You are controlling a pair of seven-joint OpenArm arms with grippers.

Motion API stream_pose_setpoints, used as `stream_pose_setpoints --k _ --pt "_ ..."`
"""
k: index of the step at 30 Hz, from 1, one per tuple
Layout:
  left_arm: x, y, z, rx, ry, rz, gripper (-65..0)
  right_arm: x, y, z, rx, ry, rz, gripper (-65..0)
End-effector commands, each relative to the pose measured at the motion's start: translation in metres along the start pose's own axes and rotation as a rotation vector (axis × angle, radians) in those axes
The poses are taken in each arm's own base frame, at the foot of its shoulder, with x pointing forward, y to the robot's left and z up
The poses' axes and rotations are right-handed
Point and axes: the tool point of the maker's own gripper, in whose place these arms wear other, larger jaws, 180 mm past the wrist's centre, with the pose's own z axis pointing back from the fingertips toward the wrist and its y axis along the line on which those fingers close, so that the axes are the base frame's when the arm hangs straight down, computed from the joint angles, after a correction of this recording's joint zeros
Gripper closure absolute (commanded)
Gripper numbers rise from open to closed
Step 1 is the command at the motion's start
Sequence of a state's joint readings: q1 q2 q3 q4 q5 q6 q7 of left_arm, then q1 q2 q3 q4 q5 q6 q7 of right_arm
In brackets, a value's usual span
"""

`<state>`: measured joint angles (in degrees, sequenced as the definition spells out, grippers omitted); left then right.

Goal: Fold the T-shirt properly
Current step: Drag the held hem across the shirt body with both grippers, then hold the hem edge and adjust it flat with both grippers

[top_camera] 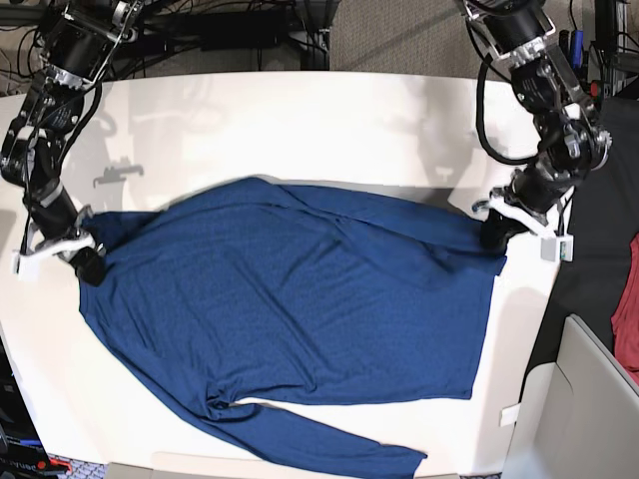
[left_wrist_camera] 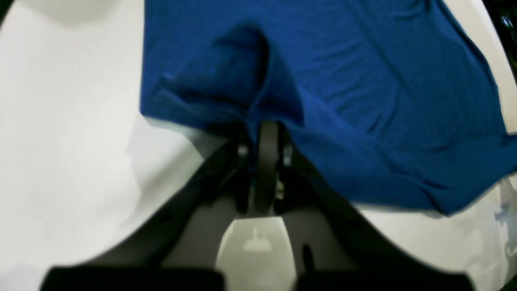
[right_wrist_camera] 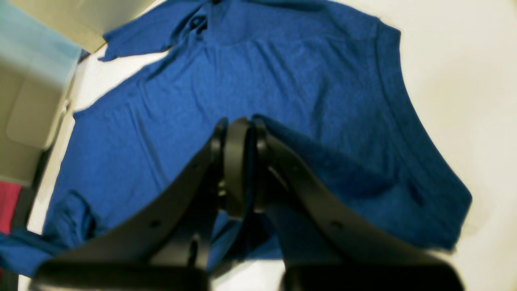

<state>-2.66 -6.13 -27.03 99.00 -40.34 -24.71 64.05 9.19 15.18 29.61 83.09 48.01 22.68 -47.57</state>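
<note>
T-shirt (top_camera: 300, 299) is lying spread across the middle of the white table (top_camera: 300, 120), dark blue, long-sleeved, w/ soft wrinkles running thru the body. From where I'm standing at the base view, one long sleeve is trailing along the table's 6 o'clock edge toward 5 o'clock, ending near the front rim.

Left gripper (top_camera: 494, 232) is sitting at the shirt's 3 o'clock edge, jaws pinched fully together on a bunch of fabric at that corner. In the left wrist view the gripper (left_wrist_camera: 262, 125) is biting into the hem, cloth puckering up into a dark fold just above the fingertips, bare table on the left side.

Right gripper (top_camera: 88, 261) is sitting at the 9 o'clock edge, also clamped closed on the cloth there. Right wrist view is showing the gripper (right_wrist_camera: 238, 125) closed w/ a ridge of blue fabric (right_wrist_camera: 323, 81) caught along one finger and the rest of the shirt fanning out flat toward 12 o'clock.

Both arms are reaching in from the far corners, approx 11 and 1 o'clock. Red cloth (top_camera: 629, 299) is hanging off past the table at 3 o'clock, well apart from the shirt, beside a grey box (top_camera: 579, 399) at 4 o'clock.
</note>
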Motion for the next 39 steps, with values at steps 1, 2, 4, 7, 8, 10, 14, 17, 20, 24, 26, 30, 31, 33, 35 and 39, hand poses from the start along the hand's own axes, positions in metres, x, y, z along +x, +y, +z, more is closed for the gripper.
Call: stream_pose_setpoints --k 1,2,4,7,8,10,14,17,20,24,26,30,31,33,35,39 --pt "0.022 -0.004 -0.002 -0.026 -0.067 -0.007 -0.1 0.026 0.005 -0.001 0.023 -0.072 0.014 0.0" --pt "0.022 -0.003 -0.006 -0.03 -0.064 0.006 -0.1 0.027 0.003 -0.003 0.022 -0.07 0.005 0.0" --pt "0.024 0.001 -0.013 -0.036 -0.062 0.035 -0.1 0.031 0.0 -0.01 0.022 -0.086 -0.019 0.0" --pt "0.029 0.002 -0.022 -0.046 -0.069 0.061 -0.1 0.035 -0.004 -0.018 0.02 -0.1 -0.051 0.0" --pt "0.032 0.002 -0.024 -0.049 -0.075 0.066 -0.1 0.036 -0.004 -0.021 0.021 -0.101 -0.062 0.0" --pt "0.036 0.003 -0.027 -0.053 -0.091 0.077 -0.1 0.038 -0.005 -0.026 0.023 -0.102 -0.081 0.0" --pt "0.042 0.004 -0.03 -0.057 -0.104 0.086 -0.1 0.04 -0.008 -0.035 0.024 -0.1 -0.115 0.0" --pt "0.044 0.011 -0.027 -0.041 -0.116 0.103 -0.1 0.042 -0.015 -0.035 0.012 -0.11 -0.139 0.0" --pt "0.055 0.026 -0.018 -0.011 -0.164 0.137 -0.1 0.042 -0.023 -0.033 -0.003 -0.12 -0.167 0.0" --pt "0.052 0.044 -0.014 0.021 -0.164 0.17 -0.1 0.04 -0.043 -0.027 -0.039 -0.135 -0.22 0.0" --pt "0.052 0.048 -0.013 0.028 -0.159 0.172 -0.1 0.036 -0.051 -0.025 -0.053 -0.135 -0.246 0.0" --pt "0.046 0.05 -0.017 0.024 -0.141 0.186 -0.1 0.033 -0.054 -0.025 -0.059 -0.131 -0.258 0.0" --pt "0.043 0.049 -0.019 0.021 -0.135 0.193 -0.1 0.031 -0.053 -0.025 -0.058 -0.128 -0.259 0.0" --pt "0.038 0.05 -0.023 0.016 -0.123 0.21 -0.1 0.03 -0.053 -0.026 -0.058 -0.127 -0.26 0.0" --pt "0.043 0.048 -0.026 0.007 -0.129 0.219 -0.2 0.025 -0.049 -0.029 -0.05 -0.123 -0.275 0.0" --pt "0.04 0.05 -0.03 0.004 -0.119 0.231 -4.8 0.022 -0.048 -0.03 -0.049 -0.12 -0.279 0.0"
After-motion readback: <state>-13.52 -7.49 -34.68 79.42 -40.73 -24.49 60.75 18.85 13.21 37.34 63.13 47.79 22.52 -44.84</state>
